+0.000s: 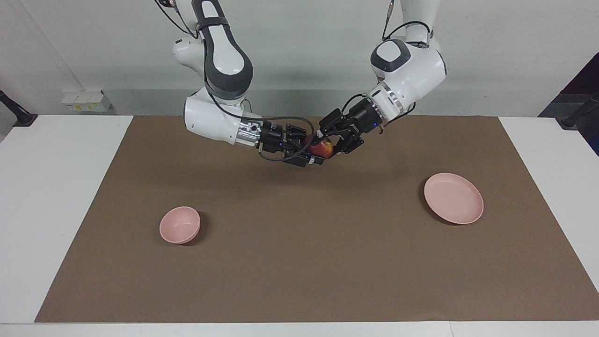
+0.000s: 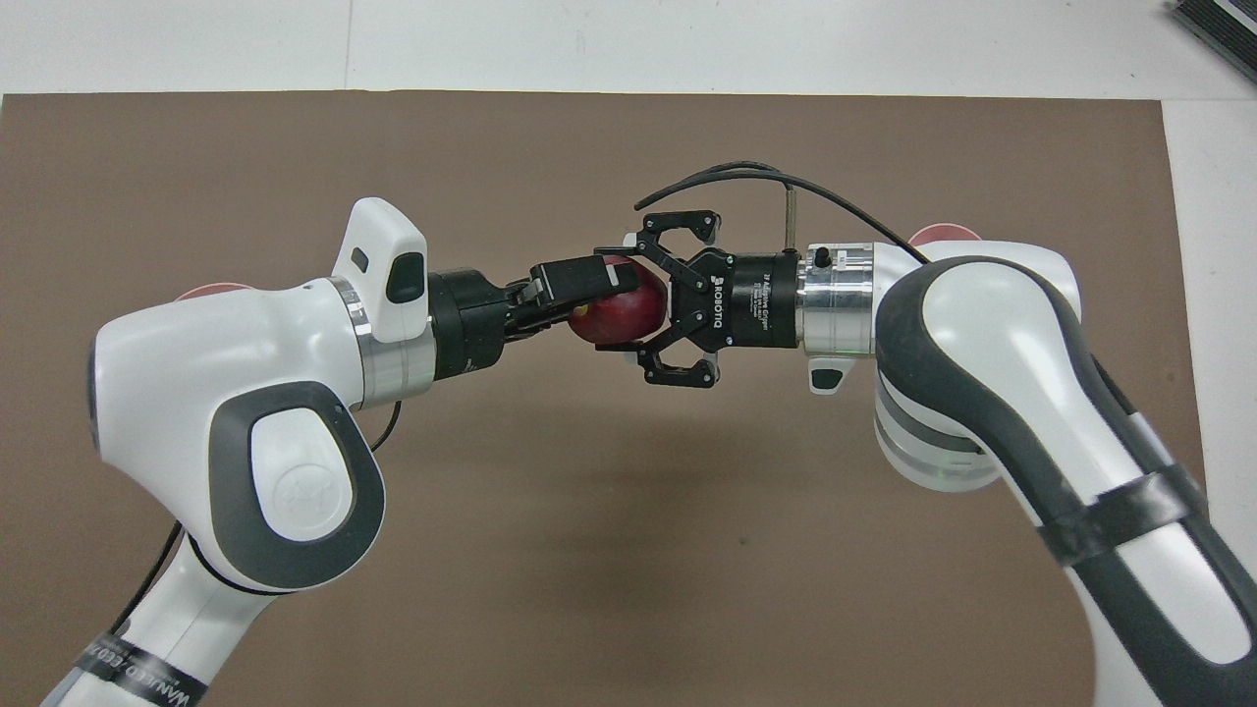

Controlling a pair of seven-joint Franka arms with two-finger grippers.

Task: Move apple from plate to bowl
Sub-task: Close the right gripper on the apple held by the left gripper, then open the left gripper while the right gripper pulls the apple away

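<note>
While both arms meet in mid-air over the middle of the brown mat (image 1: pixel 299 243), the small round dark red apple (image 1: pixel 322 149) sits between their two hands.
The left hand (image 1: pixel 333 140) has its fingers closed on the apple; the right hand (image 1: pixel 312 152) has its fingers around the apple too, though whether they press it I cannot tell. The flat pale pink plate (image 1: pixel 453 198) lies bare on the surface toward the left arm's end, the small deep pale pink bowl (image 1: pixel 179 225) toward the right arm's end.
</note>
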